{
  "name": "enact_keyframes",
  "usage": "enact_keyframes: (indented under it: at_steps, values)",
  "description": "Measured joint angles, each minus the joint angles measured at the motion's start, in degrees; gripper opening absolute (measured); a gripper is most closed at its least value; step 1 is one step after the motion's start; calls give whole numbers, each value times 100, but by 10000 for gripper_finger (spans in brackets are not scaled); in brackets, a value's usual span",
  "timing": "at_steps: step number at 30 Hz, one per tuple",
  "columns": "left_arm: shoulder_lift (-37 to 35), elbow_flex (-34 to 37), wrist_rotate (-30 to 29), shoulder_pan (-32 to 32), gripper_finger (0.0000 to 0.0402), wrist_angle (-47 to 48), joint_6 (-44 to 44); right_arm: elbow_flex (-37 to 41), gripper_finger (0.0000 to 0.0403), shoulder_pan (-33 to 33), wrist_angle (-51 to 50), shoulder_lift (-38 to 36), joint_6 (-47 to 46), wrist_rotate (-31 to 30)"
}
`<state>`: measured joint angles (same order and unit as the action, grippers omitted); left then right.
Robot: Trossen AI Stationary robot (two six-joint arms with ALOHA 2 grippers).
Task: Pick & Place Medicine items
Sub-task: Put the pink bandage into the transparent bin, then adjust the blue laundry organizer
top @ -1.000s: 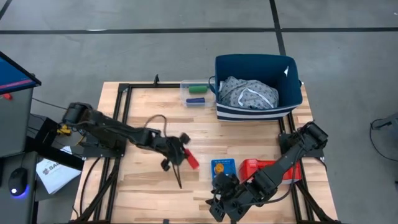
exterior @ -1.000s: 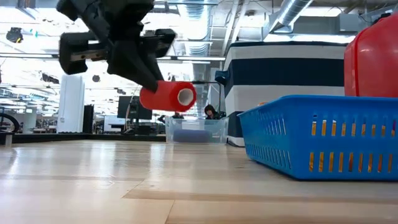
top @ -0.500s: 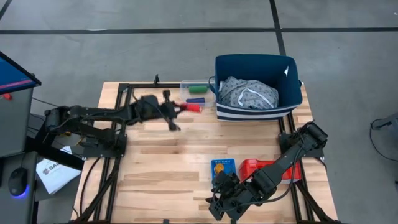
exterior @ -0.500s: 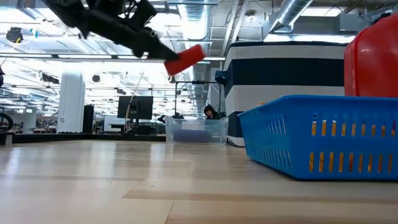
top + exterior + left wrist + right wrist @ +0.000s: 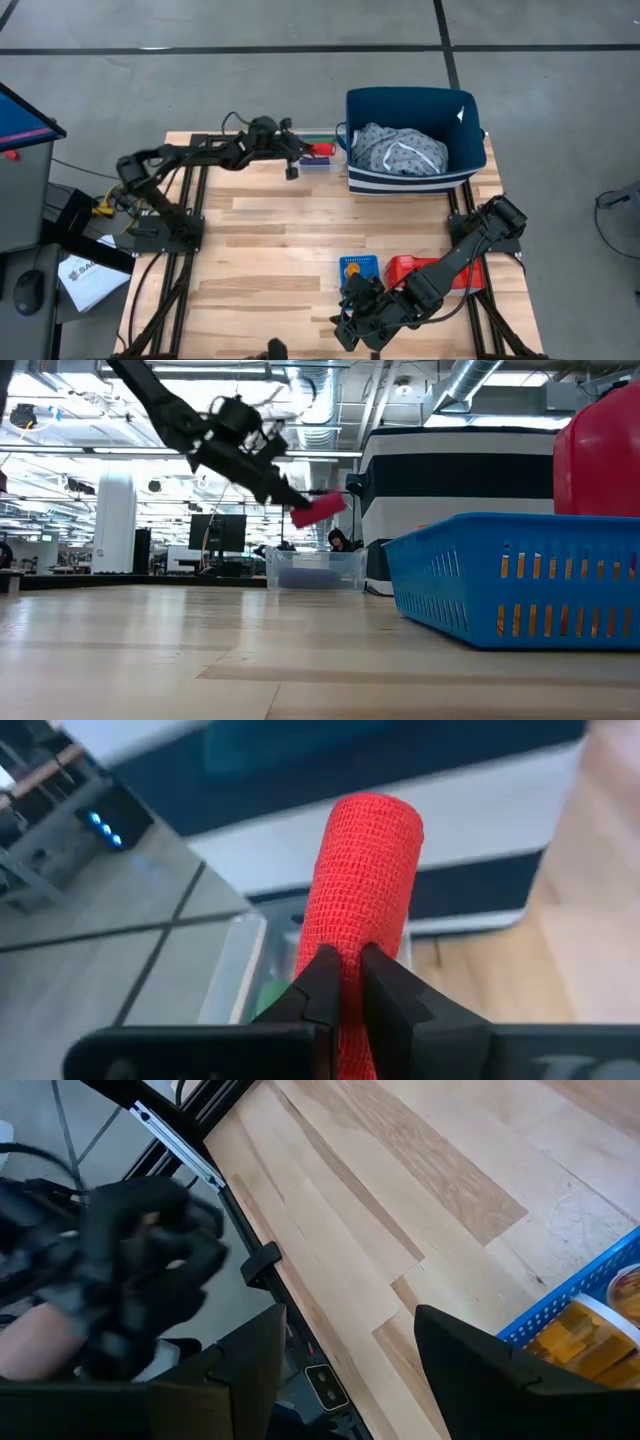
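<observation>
My left gripper (image 5: 305, 150) is shut on a red mesh-textured roll (image 5: 365, 890) at the table's far side. It holds the roll in the air over a clear container (image 5: 315, 158) with a green and a blue piece in it. In the low view the roll (image 5: 318, 510) hangs above that container (image 5: 315, 570). My right gripper (image 5: 345, 1370) stands open over the table's near edge, with nothing between its fingers. In the right wrist view an orange bottle (image 5: 610, 1295) lies in the blue basket (image 5: 560, 1305). My left gripper pinches the red roll's curved side near its rear end (image 5: 345, 970) between its two fingers (image 5: 320, 985). The fingers lie along the roll, which sticks out past their tips. They come slanting down from the table's left. The roll is lifted clear, its free end tilted slightly up.
A navy bin with grey cloth (image 5: 415, 140) stands right of the clear container at the far right. The blue basket (image 5: 358, 270) and a red container (image 5: 415, 268) sit near the front, beside my right arm. Bare wood lies between them and the far side.
My left gripper has swung from the table's middle toward the far edge, to above the clear container, rolling as it went. It has stayed shut, and the red roll has travelled with it, clear of the table.
</observation>
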<state>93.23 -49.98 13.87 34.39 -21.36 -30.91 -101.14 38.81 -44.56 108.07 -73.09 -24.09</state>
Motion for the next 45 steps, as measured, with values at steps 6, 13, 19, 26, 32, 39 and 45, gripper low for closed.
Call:
enact_keyframes:
  at_steps: [6, 13, 19, 26, 32, 39, 45]
  values:
    - [669, -390, 15, 281, 18, -11, -10, 0, 219, -17, -17, 0, 1, -1]
    - [1053, -572, 30, 462, 19, 169, -14, 0, 219, -46, -47, 0, 2, 1]
    - [1071, -570, 37, 468, 33, 326, -27, 0, 219, -48, -83, 0, 6, 1]
    - [1071, -570, 109, 444, 116, 311, -29, 0, 219, -46, -99, 0, 6, 1]
    - [1059, -569, 106, 422, 194, 328, -31, 0, 219, -46, -168, 0, 6, 1]
    - [716, -554, 191, 377, 215, 583, -60, 0, 219, -44, -192, 0, 19, 1]
    - [-229, -552, 480, 125, 209, 1647, -77, 0, 219, -41, -459, 0, -12, 1]
